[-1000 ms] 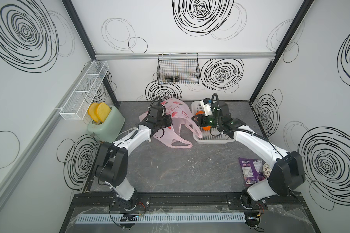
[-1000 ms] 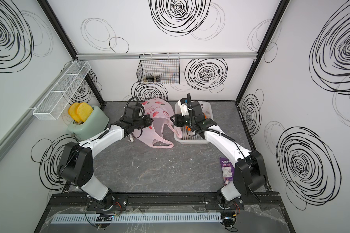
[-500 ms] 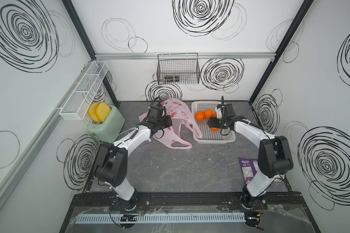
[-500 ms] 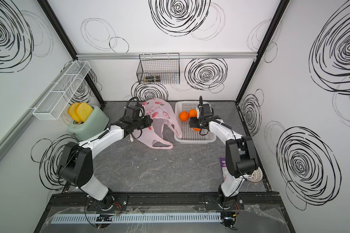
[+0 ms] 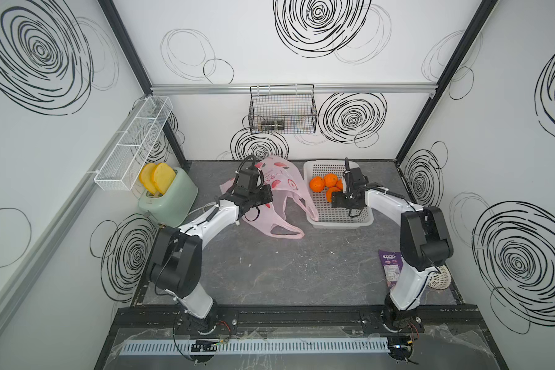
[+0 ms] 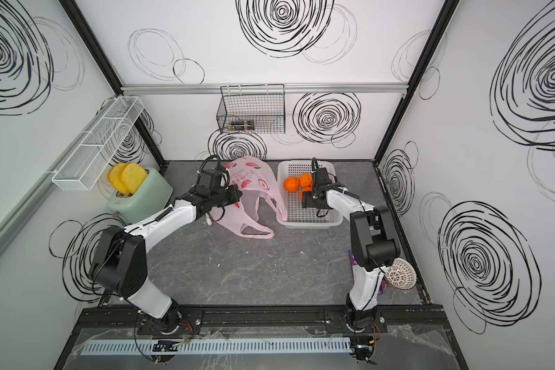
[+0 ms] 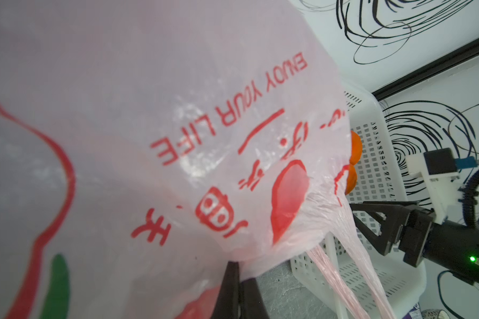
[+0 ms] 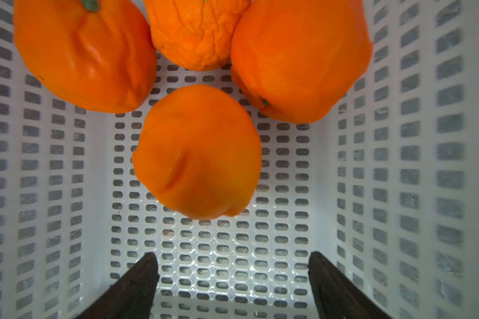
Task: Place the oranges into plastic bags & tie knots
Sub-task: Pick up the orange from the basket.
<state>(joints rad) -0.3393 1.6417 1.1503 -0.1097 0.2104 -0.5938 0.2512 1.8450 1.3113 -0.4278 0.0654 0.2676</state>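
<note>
Right wrist, jaws parted, orange (image 8: 197, 152) just beyond

oranges: four round orange fruits (image 8: 197, 152) are sitting in a white perforated plastic basket (image 8: 426, 165), one just ahead of right gripper (image 8: 233, 255) jaws.
bag: thin pink plastic bag (image 7: 150, 96) is hanging between left gripper (image 7: 235, 269) jaws.

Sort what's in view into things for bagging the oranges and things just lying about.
Job: four oranges, white perforated basket holding them, pink plastic bag, left gripper pinching it, open right gripper.
Lying about: toaster with toast slices, purple snack packet, black wire basket, white mesh shelf.
</note>
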